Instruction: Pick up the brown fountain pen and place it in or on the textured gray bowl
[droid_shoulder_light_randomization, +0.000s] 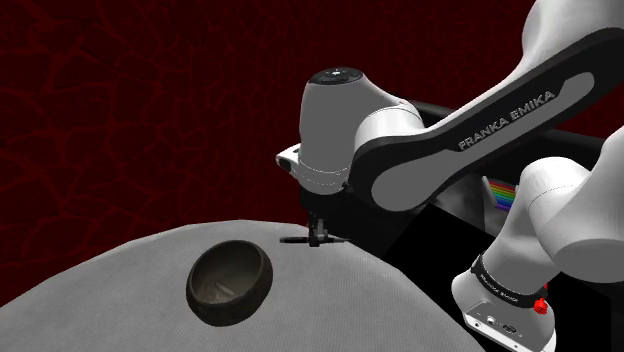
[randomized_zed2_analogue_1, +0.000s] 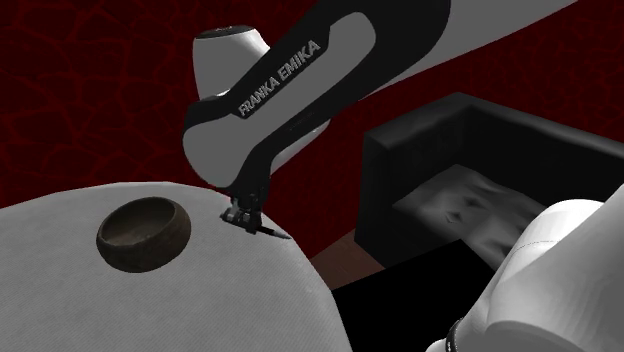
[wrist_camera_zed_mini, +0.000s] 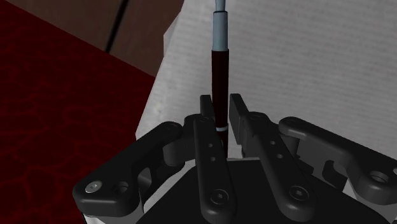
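Hand (wrist_camera_zed_mini: 221, 103) is straddling the brown pen (wrist_camera_zed_mini: 219, 67) near the bench (droid_shoulder_light_randomization: 110, 295) edge — clenched or not, cannot tell. Advising a firm mid-barrel grip before lifting it level toward the bowl (droid_shoulder_light_randomization: 230, 283).

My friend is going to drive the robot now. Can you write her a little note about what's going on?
Gripper: nearly shut, down at the table, fingers closed in on the pen from either side.
Pen: lying flat on the grey table, near its edge.
Bowl: empty, on the same table, apart from the pen.
Done: gripper lined up over the pen.
Left: lift, carry to the bowl, let go.
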